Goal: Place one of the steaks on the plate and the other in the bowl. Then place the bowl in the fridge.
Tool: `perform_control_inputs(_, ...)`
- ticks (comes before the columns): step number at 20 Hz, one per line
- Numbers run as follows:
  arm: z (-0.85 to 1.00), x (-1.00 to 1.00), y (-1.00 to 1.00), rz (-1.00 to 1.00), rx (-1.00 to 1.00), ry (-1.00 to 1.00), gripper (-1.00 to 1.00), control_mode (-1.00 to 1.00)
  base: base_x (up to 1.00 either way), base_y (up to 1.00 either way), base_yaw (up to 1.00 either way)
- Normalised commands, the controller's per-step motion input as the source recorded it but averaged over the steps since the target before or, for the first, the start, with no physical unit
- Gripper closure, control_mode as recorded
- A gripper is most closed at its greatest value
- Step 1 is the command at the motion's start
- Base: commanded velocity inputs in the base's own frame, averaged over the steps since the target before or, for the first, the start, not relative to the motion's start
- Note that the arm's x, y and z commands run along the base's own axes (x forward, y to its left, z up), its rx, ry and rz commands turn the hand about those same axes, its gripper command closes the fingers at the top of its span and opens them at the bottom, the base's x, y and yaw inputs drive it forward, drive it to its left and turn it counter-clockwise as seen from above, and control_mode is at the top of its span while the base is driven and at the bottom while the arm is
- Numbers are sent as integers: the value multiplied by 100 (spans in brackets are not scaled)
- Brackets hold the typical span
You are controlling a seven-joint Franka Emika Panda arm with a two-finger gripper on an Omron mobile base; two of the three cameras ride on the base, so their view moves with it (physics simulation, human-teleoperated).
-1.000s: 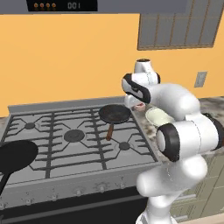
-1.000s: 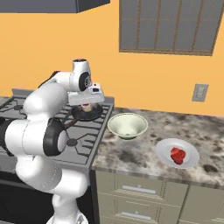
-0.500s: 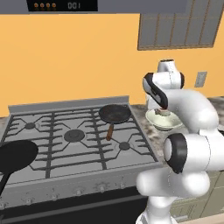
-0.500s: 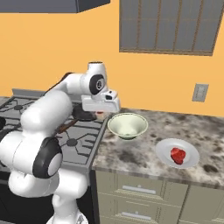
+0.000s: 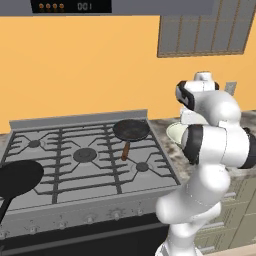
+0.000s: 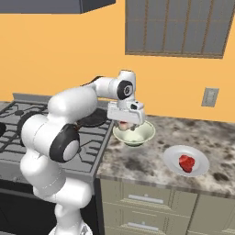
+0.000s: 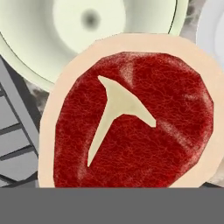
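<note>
So the white arm's two-finger gripper (image 6: 125,123) is hanging right over the deep pale cream-green bowl (image 6: 134,133) on the speckled stone counter (image 6: 151,158), just right of the grey gas stove (image 5: 85,155). Its jaws are clamped wide around a flat raw-red steak with a pale fat rim (image 7: 131,127). The other red steak (image 6: 186,163) sits on the flat round white plate (image 6: 185,160), further right. A small black frying pan (image 5: 131,130) sits on the far right burner.
</note>
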Motion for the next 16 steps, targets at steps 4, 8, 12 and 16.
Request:
perform_control_inputs(4, -42, 30, 0, 3, 17, 0, 100, -100, 0, 0, 0)
perform_control_inputs(8, -30, 39, 0, 2, 5, 0, 100, -100, 0, 0, 0)
perform_control_inputs(12, -25, 48, -5, 0, 0, 1, 100, -100, 0, 0, 0)
perform_control_inputs(16, -41, 30, -3, 0, 0, 0, 100, -100, 0, 0, 0)
